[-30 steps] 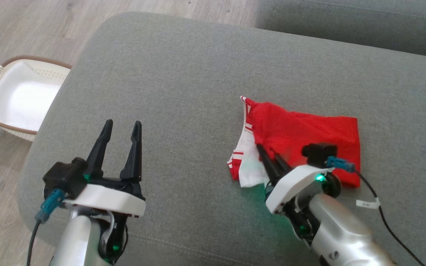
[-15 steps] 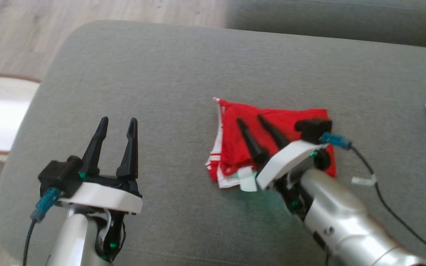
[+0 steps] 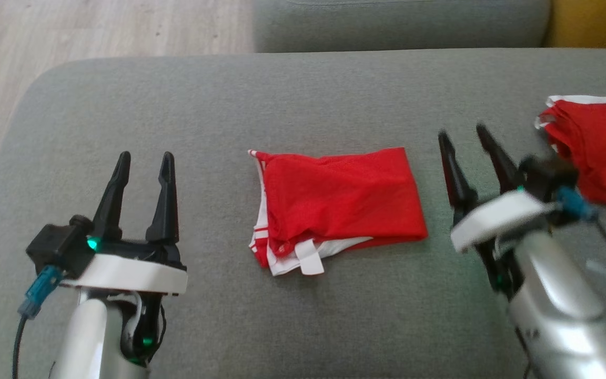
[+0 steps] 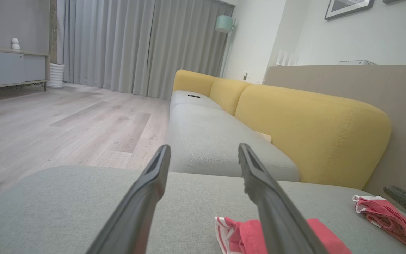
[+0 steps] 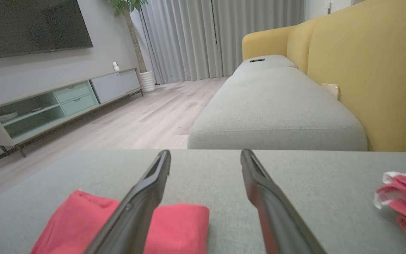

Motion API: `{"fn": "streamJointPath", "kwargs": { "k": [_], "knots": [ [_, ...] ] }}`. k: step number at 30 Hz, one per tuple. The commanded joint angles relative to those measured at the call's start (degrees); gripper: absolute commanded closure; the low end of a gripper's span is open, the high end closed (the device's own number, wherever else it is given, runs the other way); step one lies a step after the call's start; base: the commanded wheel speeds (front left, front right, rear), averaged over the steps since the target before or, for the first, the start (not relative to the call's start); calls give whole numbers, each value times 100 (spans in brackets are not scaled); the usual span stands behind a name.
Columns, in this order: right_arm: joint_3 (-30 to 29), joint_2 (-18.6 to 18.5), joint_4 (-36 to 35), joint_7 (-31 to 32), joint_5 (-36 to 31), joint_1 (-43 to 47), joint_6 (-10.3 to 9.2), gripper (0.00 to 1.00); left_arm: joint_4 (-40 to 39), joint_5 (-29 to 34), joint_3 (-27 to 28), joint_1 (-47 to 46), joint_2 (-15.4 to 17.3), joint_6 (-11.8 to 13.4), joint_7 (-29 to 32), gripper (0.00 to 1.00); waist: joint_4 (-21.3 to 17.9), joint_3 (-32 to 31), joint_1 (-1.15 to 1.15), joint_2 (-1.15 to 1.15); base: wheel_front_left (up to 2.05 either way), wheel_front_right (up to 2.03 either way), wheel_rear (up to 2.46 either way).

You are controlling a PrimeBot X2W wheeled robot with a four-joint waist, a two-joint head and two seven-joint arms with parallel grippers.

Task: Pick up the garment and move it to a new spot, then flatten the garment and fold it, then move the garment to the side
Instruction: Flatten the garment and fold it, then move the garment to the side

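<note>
**Desk:** Where is the garment [image 3: 340,202]?

**Floor:** You have it in the middle of the cushion [image 3: 282,105], folded into a red rectangle. White striped trim shows at its left and near edges. It lies flat, with nothing touching it.

**Desk:** And the arms?

**Floor:** Your left end effector [image 3: 145,155] hovers near the cushion's left edge, fingers spread and empty. Your right end effector [image 3: 462,131], slightly blurred, stands just right of the garment, fingers apart and gripping nothing. The garment sits between the two, apart from both.

**Desk:** Anything else on the cushion?

**Floor:** You have a red heap [image 3: 597,152] with white trim toward the right edge, just beyond your right end effector. Past the far edge lies another grey seat [image 3: 397,21], with pale wood floor [image 3: 98,26] off the far left corner.
</note>
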Motion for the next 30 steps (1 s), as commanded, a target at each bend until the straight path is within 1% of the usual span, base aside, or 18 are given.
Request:
{"fn": "streamJointPath", "kwargs": {
  "k": [1, 7, 11, 15, 19, 25, 30],
  "knots": [
    [-77, 113, -304, -59, -277, 122, -5, 0, -228, -46, 205, -198, 43, -22, -30, 0, -70, -14, 0, 0, 0, 0, 0],
    [-866, 452, -996, -59, -1279, 807, -5, 0, -218, 77, 135, -69, 43, -16, -30, 0, -180, -34, 0, 0, 0, 0, 0],
    [-1236, 622, -1368, -59, -1664, 1191, -5, 0, -208, 89, 91, 56, 43, -19, -30, 0, -203, -51, 0, 0, 0, 0, 0],
    [-1351, 684, -1537, -60, -1789, 1384, -5, 0, -244, 81, 93, 138, 43, -9, -30, 0, -214, -44, 0, 0, 0, 0, 0],
    [-1333, 698, -1599, -60, -1780, 1442, -5, 0, -244, 87, 78, 152, 43, -5, -30, 0, -212, -46, 0, 0, 0, 0, 0],
    [-1296, 700, -1624, -60, -1722, 1419, -5, 0, -235, 94, 43, 93, 43, -3, -30, 0, -187, -31, 0, 0, 0, 0, 0],
    [-1361, 700, -1578, -59, -1813, 1393, -5, 0, -253, 85, -56, 14, 43, -4, -30, 0, -93, 67, 0, 0, 0, 0, 0]
  ]
}}
